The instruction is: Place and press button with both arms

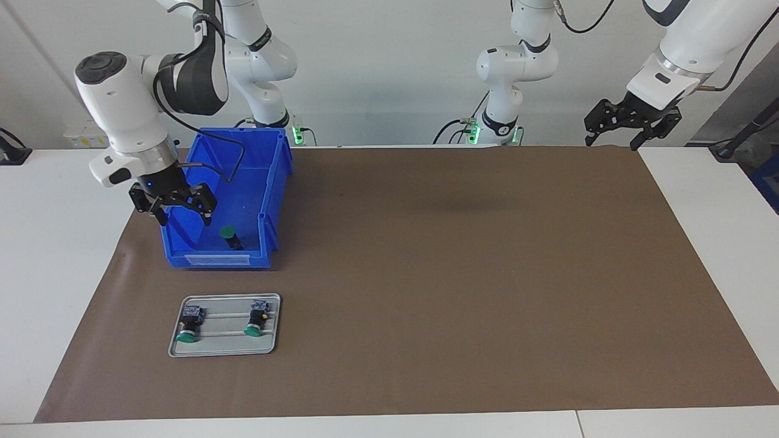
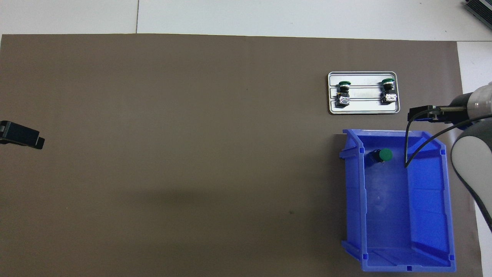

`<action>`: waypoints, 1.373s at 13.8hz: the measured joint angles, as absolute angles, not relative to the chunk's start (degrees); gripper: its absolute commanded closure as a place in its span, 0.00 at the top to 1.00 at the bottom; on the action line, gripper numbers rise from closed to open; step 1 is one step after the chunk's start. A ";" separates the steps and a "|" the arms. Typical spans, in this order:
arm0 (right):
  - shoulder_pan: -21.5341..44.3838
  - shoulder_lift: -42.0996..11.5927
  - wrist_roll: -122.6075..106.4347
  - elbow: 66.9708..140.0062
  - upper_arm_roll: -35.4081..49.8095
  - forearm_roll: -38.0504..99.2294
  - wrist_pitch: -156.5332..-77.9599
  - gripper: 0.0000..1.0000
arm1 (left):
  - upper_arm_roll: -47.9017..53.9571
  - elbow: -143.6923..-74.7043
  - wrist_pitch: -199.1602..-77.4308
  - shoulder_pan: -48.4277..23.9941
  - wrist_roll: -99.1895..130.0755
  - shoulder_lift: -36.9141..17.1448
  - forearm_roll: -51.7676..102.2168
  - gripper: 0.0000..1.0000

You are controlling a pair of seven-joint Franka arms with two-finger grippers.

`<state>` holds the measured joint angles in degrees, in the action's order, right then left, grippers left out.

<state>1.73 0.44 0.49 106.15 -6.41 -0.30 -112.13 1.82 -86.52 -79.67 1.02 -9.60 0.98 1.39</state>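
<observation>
One green-capped button (image 1: 230,236) (image 2: 382,155) lies in the blue bin (image 1: 272,182) (image 2: 426,200), at the bin's end farther from the robots. Two more buttons (image 1: 190,325) (image 1: 257,319) lie side by side on a grey tray (image 1: 225,347) (image 2: 363,108), farther from the robots than the bin. My right gripper (image 1: 176,213) hangs open and empty over the bin's outer wall, above and beside the button inside. My left gripper (image 1: 630,125) is open and empty, held up over the mat's edge at the left arm's end, where that arm waits.
A brown mat (image 1: 456,274) covers most of the white table (image 1: 718,243). Bin and tray stand at the right arm's end. A black cable (image 2: 406,146) from the right wrist dangles over the bin.
</observation>
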 measured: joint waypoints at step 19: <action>3.39 2.90 4.09 91.97 -9.13 -0.67 -87.48 1.00 | 1.82 -86.52 -79.67 1.02 -9.60 0.98 1.39 1.00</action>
